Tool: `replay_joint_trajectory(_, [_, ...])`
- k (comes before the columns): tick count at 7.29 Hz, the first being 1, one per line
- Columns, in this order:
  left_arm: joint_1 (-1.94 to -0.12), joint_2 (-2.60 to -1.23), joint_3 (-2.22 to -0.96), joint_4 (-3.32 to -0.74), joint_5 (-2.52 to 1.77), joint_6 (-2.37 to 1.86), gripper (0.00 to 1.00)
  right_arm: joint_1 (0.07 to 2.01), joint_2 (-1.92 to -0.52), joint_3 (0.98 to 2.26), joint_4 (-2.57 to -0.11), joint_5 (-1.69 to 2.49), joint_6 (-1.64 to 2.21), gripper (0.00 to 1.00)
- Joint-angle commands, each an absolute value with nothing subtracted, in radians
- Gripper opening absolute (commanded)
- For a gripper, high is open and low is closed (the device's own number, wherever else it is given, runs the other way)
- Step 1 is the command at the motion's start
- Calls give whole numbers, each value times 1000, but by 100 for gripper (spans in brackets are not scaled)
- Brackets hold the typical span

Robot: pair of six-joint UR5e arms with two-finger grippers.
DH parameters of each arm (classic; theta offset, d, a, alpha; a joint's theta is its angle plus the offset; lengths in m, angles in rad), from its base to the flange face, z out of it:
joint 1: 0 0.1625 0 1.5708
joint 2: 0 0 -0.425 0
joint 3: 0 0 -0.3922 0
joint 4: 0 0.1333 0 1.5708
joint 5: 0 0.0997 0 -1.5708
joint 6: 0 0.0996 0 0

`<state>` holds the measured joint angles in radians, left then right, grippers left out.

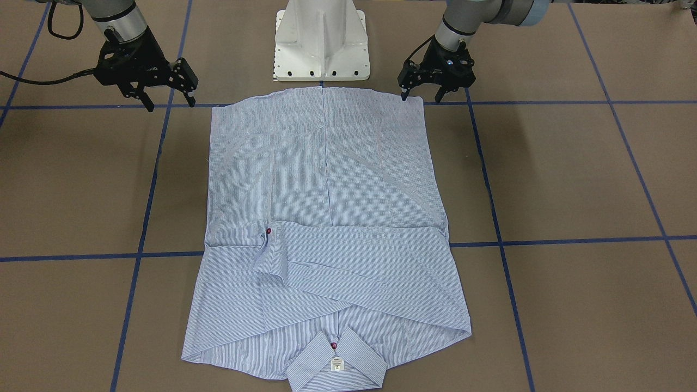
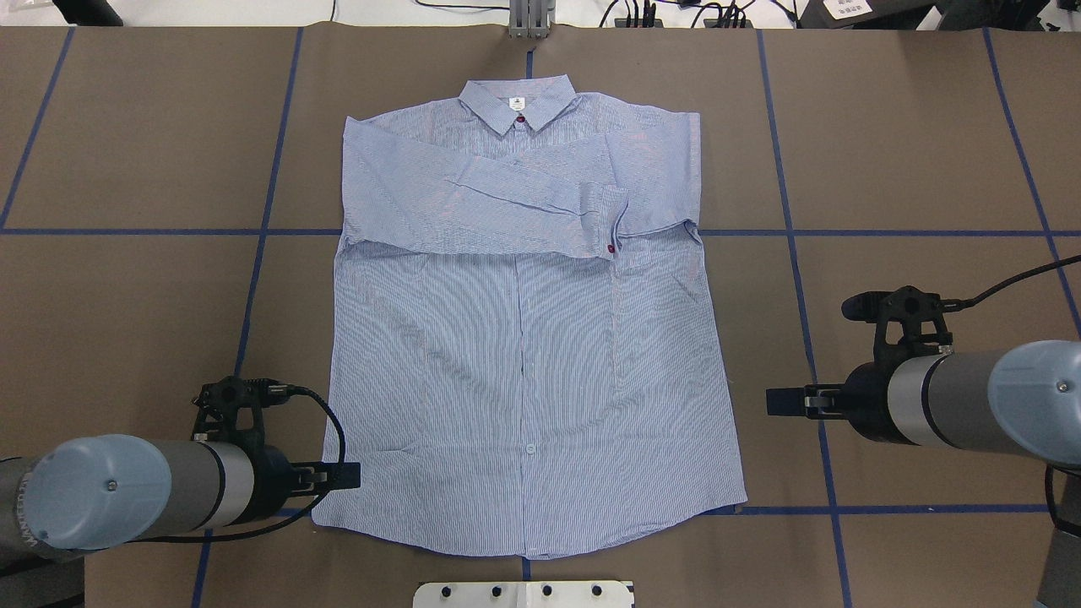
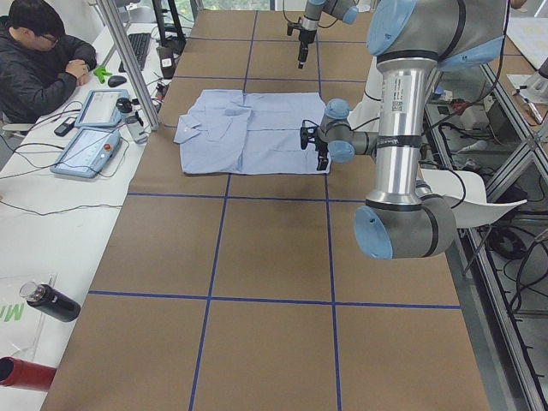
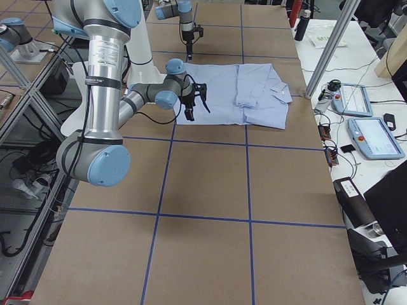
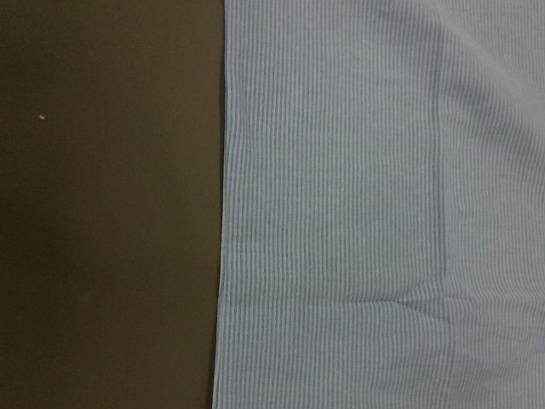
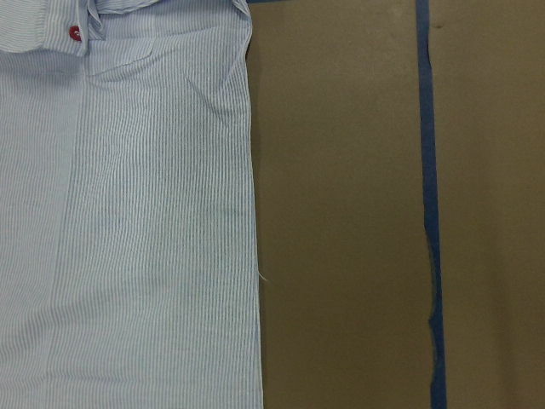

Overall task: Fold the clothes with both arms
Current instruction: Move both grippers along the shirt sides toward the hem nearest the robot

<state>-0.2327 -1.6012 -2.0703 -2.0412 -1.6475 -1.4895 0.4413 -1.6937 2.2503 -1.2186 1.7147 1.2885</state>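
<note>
The collar (image 1: pixel 336 362) lies nearest, its shirt (image 1: pixel 326 179) flat on the brown table (image 1: pixel 572 179), one sleeve (image 1: pixel 359 256) folded across. The left gripper (image 1: pixel 421 98) hangs spread apart at a hem corner. The right gripper (image 1: pixel 170 104) gapes empty off to the side.

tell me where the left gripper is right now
In the front-facing view the left gripper is at upper right, open, at a hem corner of the striped shirt, just right of the white pedestal base.

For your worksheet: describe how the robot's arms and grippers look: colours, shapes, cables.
The left arm and right arm are silver-grey metal tubes with light blue joint caps. The left gripper and right gripper are black, two-fingered, with black cables running to them.
</note>
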Motion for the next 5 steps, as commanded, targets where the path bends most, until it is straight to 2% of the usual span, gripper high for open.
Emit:
replay_joint_trajectory(1, [-221,-1598,-2030,-2074,-1651,-1493,84,440,-1695,2250,-1218,1712,1289,100])
replay_joint_trajectory(4, [-192,-1598,-2028,-2074,-1658,-1511,70,442,-1698,2250,-1218,1710,1289,100])
replay_joint_trajectory(5, [-186,-1600,-2029,-2074,-1658,-1511,70,442,-1700,2250,-1218,1710,1289,100])
